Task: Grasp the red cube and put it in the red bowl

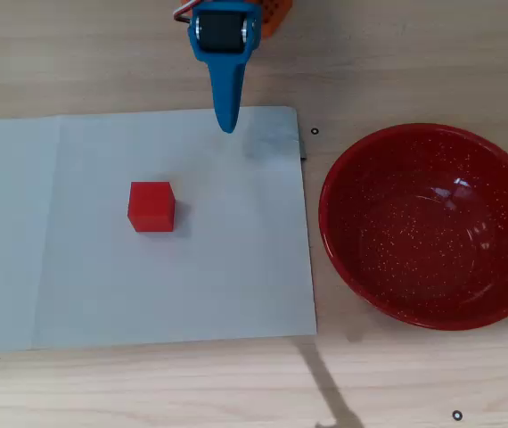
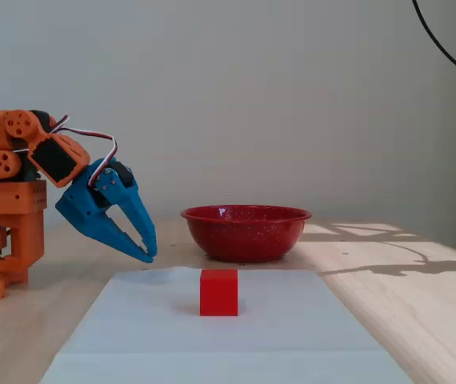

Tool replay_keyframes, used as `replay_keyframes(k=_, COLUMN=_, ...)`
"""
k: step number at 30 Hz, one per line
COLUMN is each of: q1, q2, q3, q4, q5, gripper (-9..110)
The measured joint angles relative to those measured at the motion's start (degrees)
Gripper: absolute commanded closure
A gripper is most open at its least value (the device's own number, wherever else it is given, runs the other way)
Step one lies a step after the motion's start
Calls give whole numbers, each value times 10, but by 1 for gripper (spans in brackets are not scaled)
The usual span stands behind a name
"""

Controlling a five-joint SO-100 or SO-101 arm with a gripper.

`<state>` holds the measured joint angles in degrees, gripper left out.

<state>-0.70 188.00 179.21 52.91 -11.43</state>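
The red cube (image 1: 151,206) sits on a white sheet of paper, left of the middle in the overhead view. It also shows in the fixed view (image 2: 218,292), in front of the bowl. The red bowl (image 1: 428,227) stands empty on the wooden table to the right of the sheet, and it appears behind the cube in the fixed view (image 2: 246,234). My blue gripper (image 1: 227,127) hangs over the sheet's far edge, apart from the cube. In the fixed view the gripper (image 2: 148,254) points down with its fingertips together, holding nothing.
The white sheet (image 1: 76,285) covers the left and middle of the table. My orange arm base (image 2: 8,232) stands at the left of the fixed view. Small black marks (image 1: 315,132) dot the wood near the bowl.
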Motion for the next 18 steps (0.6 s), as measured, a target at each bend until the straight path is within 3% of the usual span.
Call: replay_keyframes(k=18, q1=19, q2=0, q3=0, q4=0, q5=18, gripper=101)
